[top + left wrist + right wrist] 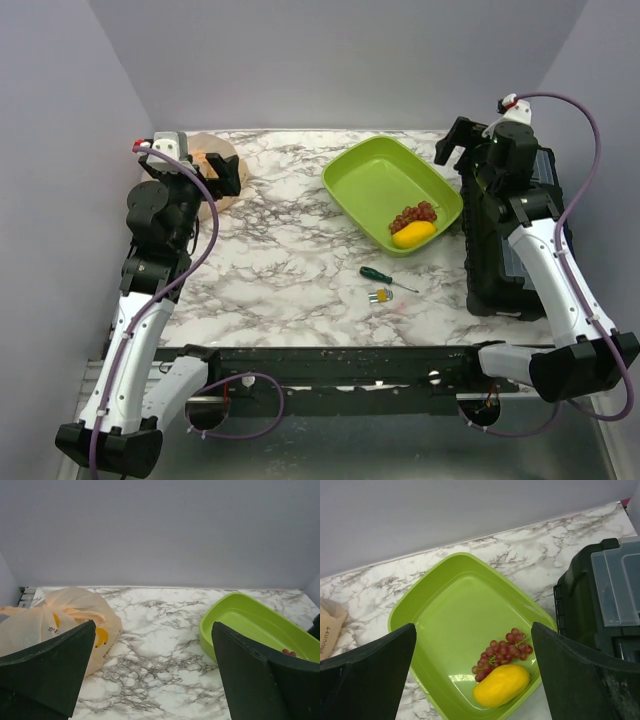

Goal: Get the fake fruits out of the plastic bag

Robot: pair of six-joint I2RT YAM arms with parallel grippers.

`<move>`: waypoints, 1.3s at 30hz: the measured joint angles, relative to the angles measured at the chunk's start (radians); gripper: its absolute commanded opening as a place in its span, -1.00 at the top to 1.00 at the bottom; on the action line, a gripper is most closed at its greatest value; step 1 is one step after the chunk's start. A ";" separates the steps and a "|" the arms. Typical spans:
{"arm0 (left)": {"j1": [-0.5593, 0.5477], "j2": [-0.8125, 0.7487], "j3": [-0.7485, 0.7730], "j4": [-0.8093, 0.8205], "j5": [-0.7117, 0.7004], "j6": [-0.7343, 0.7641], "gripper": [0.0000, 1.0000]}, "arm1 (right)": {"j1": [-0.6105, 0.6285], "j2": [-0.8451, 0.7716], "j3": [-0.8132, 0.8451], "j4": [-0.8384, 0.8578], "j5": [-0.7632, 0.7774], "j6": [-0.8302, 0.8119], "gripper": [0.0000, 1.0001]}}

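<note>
Left gripper (154,630) and right gripper (472,630) hover empty, fingers apart; approach step, next probably requires seizing the crinkly translucent peach plastic bag (60,612).

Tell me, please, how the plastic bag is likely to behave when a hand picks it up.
The plastic bag looks thin and crinkled, so it will probably sag and deform when gripped. It bulges, so contents may shift. Pushed on the smooth table, it would likely slide.
</note>
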 measured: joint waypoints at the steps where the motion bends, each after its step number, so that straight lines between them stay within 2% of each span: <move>1: 0.000 -0.006 0.000 0.001 0.016 0.000 -0.97 | 0.001 -0.003 0.000 0.003 -0.003 0.002 -1.00; 9: 0.000 0.012 -0.002 -0.026 0.069 -0.006 -0.97 | 0.002 -0.023 -0.042 0.056 -0.084 0.054 -1.00; 17: 0.000 0.026 -0.008 -0.031 0.087 -0.030 -0.98 | 0.002 -0.024 -0.068 0.064 -0.164 0.200 -1.00; 24: 0.006 0.123 -0.008 -0.033 0.080 -0.062 -0.97 | 0.002 0.024 -0.068 0.057 -0.325 0.240 -1.00; 33: 0.119 0.366 0.078 -0.128 0.037 -0.279 -0.96 | 0.003 0.040 -0.109 0.055 -0.421 0.283 -1.00; 39: 0.224 0.496 0.099 -0.124 0.089 -0.434 -0.77 | 0.003 0.031 -0.110 0.056 -0.444 0.304 -1.00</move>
